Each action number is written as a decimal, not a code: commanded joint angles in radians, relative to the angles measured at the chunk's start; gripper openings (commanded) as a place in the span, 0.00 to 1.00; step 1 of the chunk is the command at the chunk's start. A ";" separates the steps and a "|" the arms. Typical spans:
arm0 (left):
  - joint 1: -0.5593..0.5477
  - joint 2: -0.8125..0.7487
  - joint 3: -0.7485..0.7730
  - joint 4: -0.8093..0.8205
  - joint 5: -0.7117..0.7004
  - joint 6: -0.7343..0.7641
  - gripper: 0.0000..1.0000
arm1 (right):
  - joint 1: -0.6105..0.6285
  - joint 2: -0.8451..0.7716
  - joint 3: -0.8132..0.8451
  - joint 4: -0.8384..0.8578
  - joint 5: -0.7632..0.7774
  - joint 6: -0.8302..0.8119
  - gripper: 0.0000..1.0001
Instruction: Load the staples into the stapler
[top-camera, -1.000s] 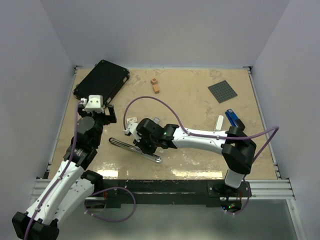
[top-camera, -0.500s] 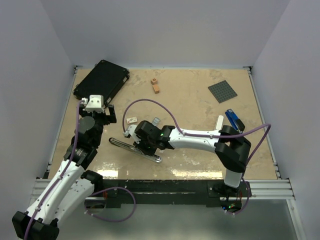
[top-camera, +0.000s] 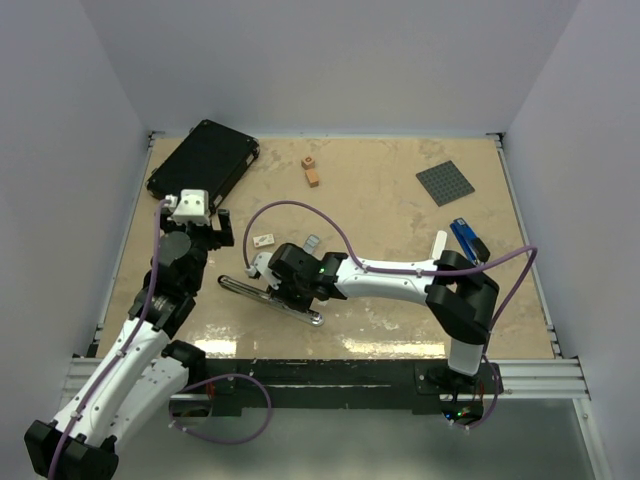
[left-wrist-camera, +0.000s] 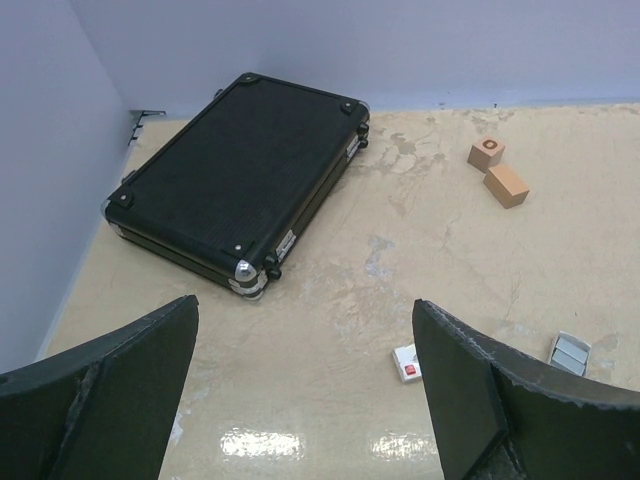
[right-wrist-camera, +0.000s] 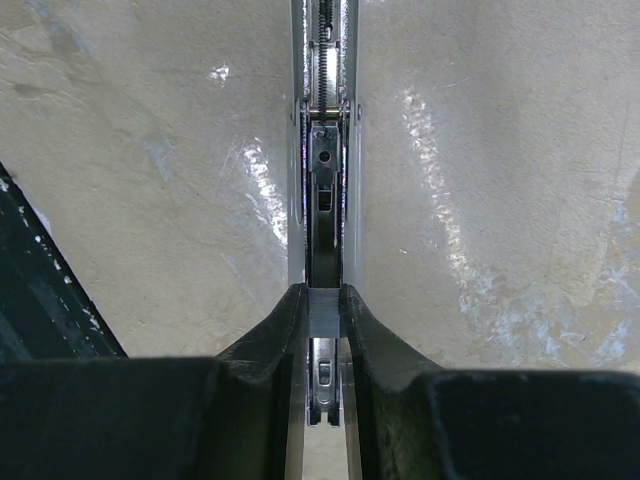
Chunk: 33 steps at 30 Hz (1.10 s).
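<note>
The stapler (top-camera: 250, 291) lies opened flat on the table near the front, a long silver strip. In the right wrist view its open channel (right-wrist-camera: 322, 180) runs straight up the middle. My right gripper (top-camera: 284, 288) is right over it, shut on the staples (right-wrist-camera: 323, 318), a small grey block pinched between the fingertips (right-wrist-camera: 290, 320) directly above the channel. I cannot tell whether the block touches the channel. My left gripper (left-wrist-camera: 303, 330) is open and empty, hovering above bare table left of the stapler, facing the black case.
A black case (top-camera: 203, 160) lies at the back left. Two wooden blocks (top-camera: 311, 170), a grey baseplate (top-camera: 445, 183), a blue stapler (top-camera: 467, 238) and a white bar (top-camera: 440, 243) lie further back. A small white piece with a red button (left-wrist-camera: 407, 363) and a small grey box (left-wrist-camera: 570, 352) lie behind the stapler.
My right wrist has come down nearer to the stapler, uncovering more of the small white piece and grey box behind it. The left arm has not moved.
</note>
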 joint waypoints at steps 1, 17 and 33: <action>0.009 0.002 0.007 0.044 0.016 0.016 0.92 | 0.006 -0.003 0.025 0.014 0.021 -0.028 0.15; 0.009 0.008 0.008 0.044 0.028 0.015 0.92 | 0.010 -0.014 0.014 0.015 0.015 -0.047 0.14; 0.009 0.008 0.010 0.043 0.034 0.016 0.92 | 0.010 -0.004 -0.003 0.035 -0.002 -0.057 0.14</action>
